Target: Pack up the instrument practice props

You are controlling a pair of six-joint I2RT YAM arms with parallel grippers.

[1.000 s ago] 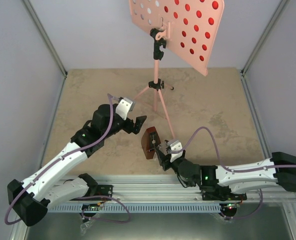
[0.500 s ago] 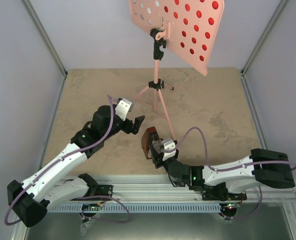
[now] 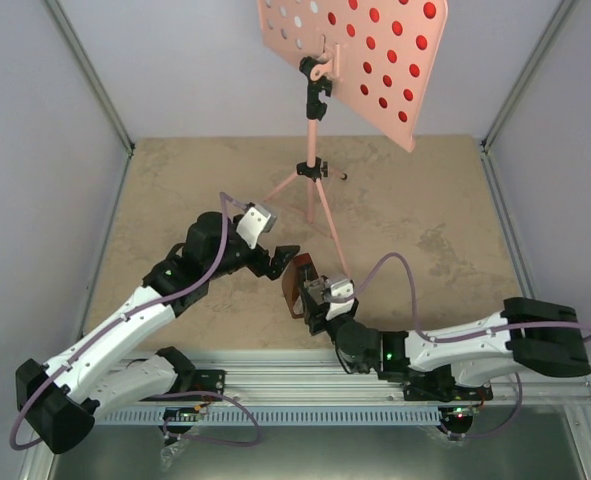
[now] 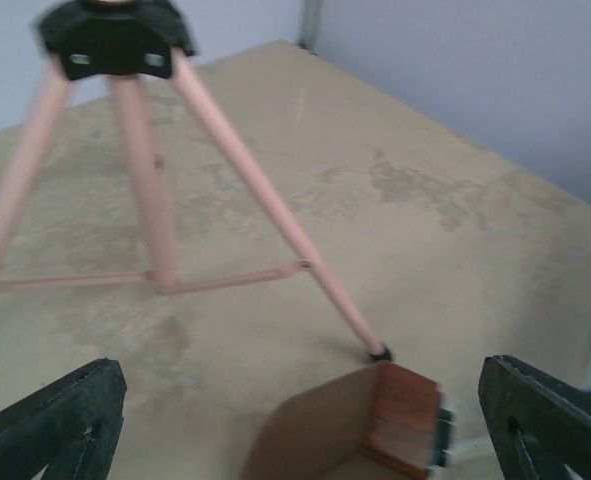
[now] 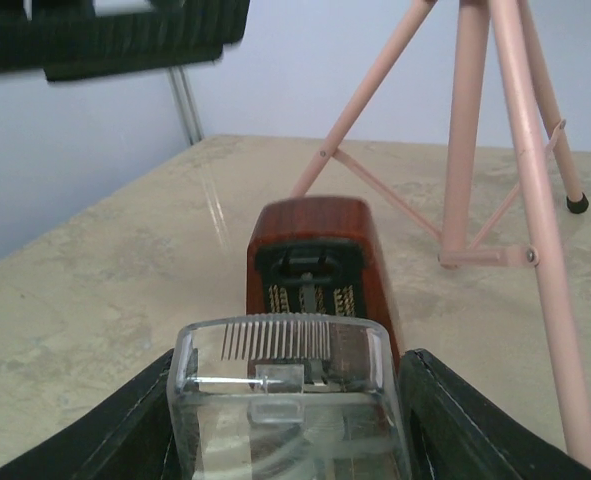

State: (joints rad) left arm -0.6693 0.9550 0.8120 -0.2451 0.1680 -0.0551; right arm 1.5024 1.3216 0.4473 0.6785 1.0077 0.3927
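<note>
The small brown metronome is tipped near the table's front middle, and my right gripper is shut on its lower, clear-covered end. In the right wrist view the wooden body points away from me and the clear cover sits between my fingers. My left gripper hangs open just left of the metronome, whose top shows between its jaws. The pink music stand is at the back. Through the holes of its desk white shows at the left and red at the right.
The stand's front leg ends in a black foot just right of the metronome. Grey walls close the sides and back. The arm bases sit on a metal rail along the near edge.
My left gripper has moved right and down toward the metronome. The right arm has shifted its elbow and kept its hold, with the metronome nearly in place.
</note>
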